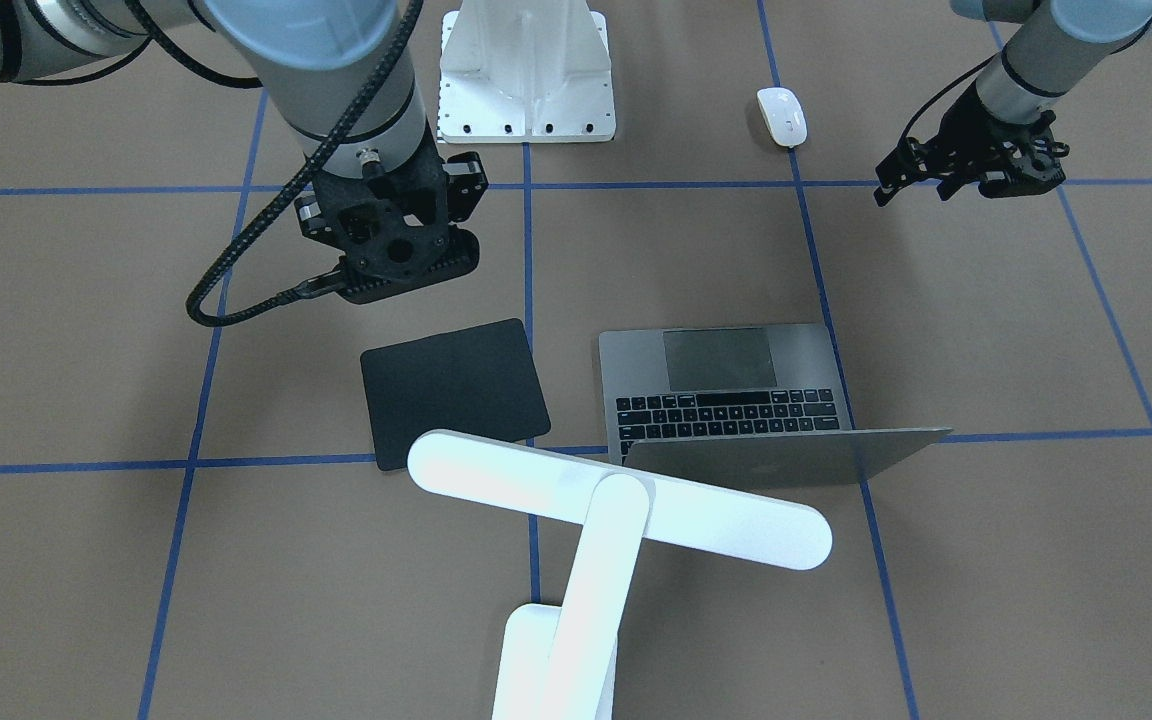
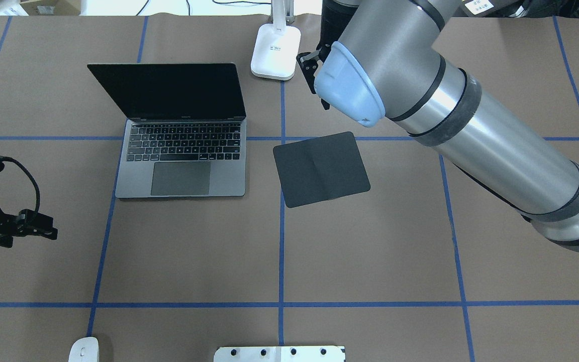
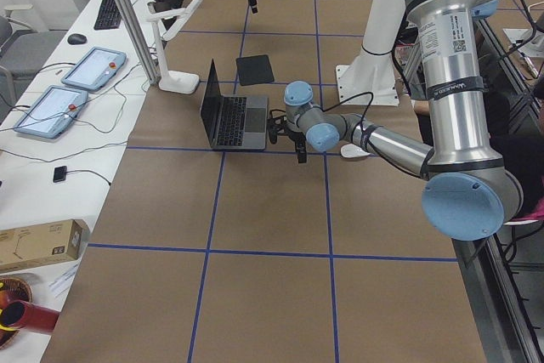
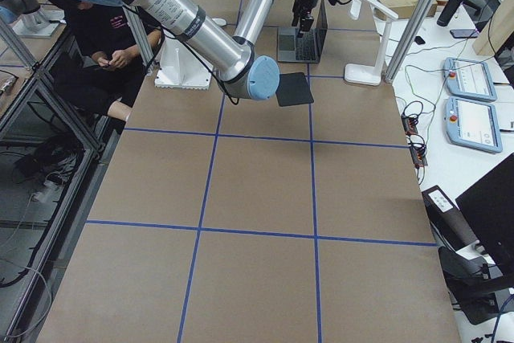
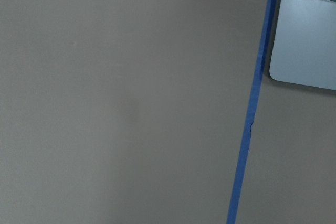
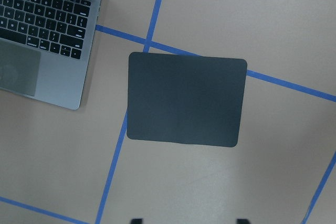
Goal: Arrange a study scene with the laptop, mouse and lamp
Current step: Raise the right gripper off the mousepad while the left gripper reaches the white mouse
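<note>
White bar-headed desk lamp (image 1: 616, 500) and open grey-silver metal laptop (image 1: 716, 360) stand beyond both tools. Right tool (image 1: 406, 272), spread, hovers above black square pad (image 1: 451, 390). Left tool (image 1: 911, 192), spread and empty, is apart from small white oval mouse (image 1: 781, 115), which lies base-side of it. Risk: glossy shell may squirt out of the grip.

The thin grey-silver laptop (image 2: 181, 178) is smooth matt metal, with matt black keys and a glossy dark screen. Just beside the laptop, the black square pad (image 2: 321, 169) looks soft, matt and faintly creased. On the laptop's lid side, the large white desk lamp (image 1: 616, 505) is smooth with a slight sheen. The small white oval mouse (image 1: 782, 116) is glossy. The table (image 2: 370, 251) is covered in matt brown paper.
</note>
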Available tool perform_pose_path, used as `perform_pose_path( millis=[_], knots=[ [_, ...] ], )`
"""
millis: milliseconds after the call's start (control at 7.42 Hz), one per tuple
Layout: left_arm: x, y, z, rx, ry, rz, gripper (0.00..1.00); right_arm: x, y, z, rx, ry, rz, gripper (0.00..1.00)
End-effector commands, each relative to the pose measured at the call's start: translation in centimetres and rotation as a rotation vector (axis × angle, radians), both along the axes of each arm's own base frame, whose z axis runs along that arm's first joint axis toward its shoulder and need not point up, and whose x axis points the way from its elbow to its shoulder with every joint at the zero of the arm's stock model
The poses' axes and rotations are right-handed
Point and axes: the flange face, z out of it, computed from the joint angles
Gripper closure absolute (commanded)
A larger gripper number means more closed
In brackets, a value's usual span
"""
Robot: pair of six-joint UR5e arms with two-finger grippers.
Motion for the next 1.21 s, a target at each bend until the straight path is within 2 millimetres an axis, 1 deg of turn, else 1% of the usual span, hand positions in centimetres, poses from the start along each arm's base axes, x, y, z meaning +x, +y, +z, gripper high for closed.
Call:
perform_pose_path(
  millis=[0, 135, 269, 404, 539, 673, 808, 943, 1078],
  knots=[
    [4.0, 3.6, 0.2, -0.032, -0.026, 0.065, 0.01, -0.2, 0.1, 0.9, 0.049, -0.012, 0.003, 0.0],
    [5.5, 5.7, -1.2, -0.046, -0.021, 0.077, 0.0, 0.7, 1.9, 2.8, 0.094, -0.038, 0.0, 0.0],
    [4.3, 7.3, -2.6, -0.059, -0.014, 0.092, 0.0, 1.4, 2.7, 4.6, 0.14, -0.046, 0.009, 0.0],
    [5.4, 9.4, -1.9, -0.082, -0.044, 0.123, 0.0, 0.6, 2.9, 5.1, 0.143, -0.045, -0.004, 0.0],
    [6.7, 11.0, -1.8, -0.098, -0.058, 0.139, 0.0, -0.4, 3.8, 5.5, 0.162, -0.044, -0.034, 0.0],
    [7.5, 12.1, -1.7, -0.112, -0.068, 0.147, 0.0, -0.5, 4.4, 6.0, 0.172, -0.038, -0.041, 0.0],
    [9.0, 14.3, -1.8, -0.132, -0.082, 0.169, 0.01, -0.4, 4.4, 7.1, 0.163, -0.026, -0.041, 0.0],
    [10.3, 16.3, -1.8, -0.137, -0.092, 0.192, 0.01, 0.6, 5.1, 7.9, 0.187, -0.015, -0.029, 0.0],
    [10.8, 16.8, -2.1, -0.134, -0.085, 0.206, 0.01, 1.4, 5.8, 8.6, 0.227, 0.012, -0.01, 0.0]
  ],
)
